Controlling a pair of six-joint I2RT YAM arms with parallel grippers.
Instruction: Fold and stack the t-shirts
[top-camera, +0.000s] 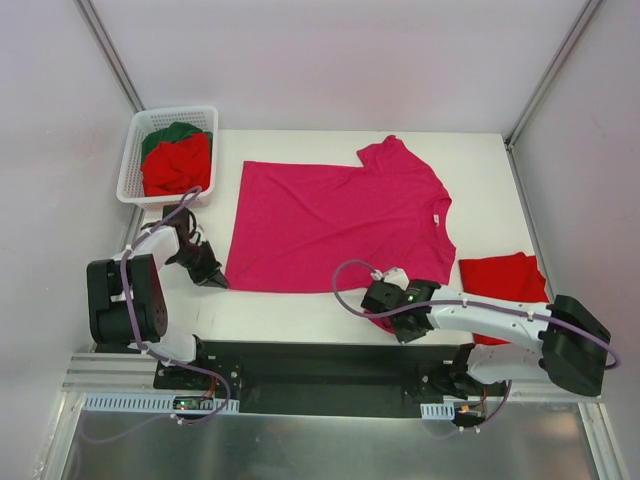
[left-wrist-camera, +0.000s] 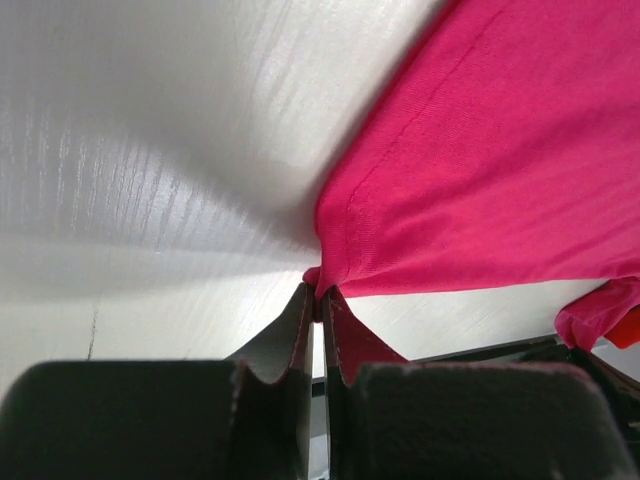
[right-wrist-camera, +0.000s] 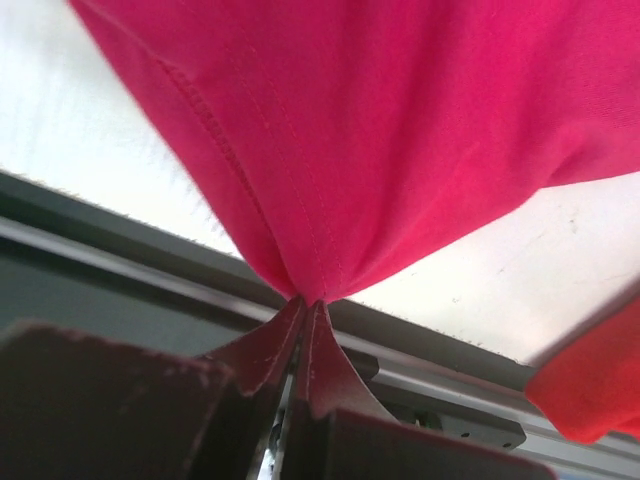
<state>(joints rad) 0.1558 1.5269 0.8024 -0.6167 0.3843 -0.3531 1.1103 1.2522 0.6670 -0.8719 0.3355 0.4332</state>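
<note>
The magenta t-shirt (top-camera: 335, 215) is spread on the table (top-camera: 285, 310), its near hem corner pinched by the left gripper (left-wrist-camera: 318, 296) and its near sleeve by the right gripper (right-wrist-camera: 303, 305) (jaws clenched on cloth). A crumpled red t-shirt (top-camera: 178, 167) and a green t-shirt (top-camera: 168, 133) are held in the white basket (top-camera: 128, 175).

White table (top-camera: 285, 312), pale walls (top-camera: 330, 60)

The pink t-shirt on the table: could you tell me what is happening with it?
The magenta t-shirt lies flat. The left gripper is shut on its near-left corner, the right gripper on its near edge farther right. A folded red t-shirt lies to the right; red and green shirts sit in the basket.
</note>
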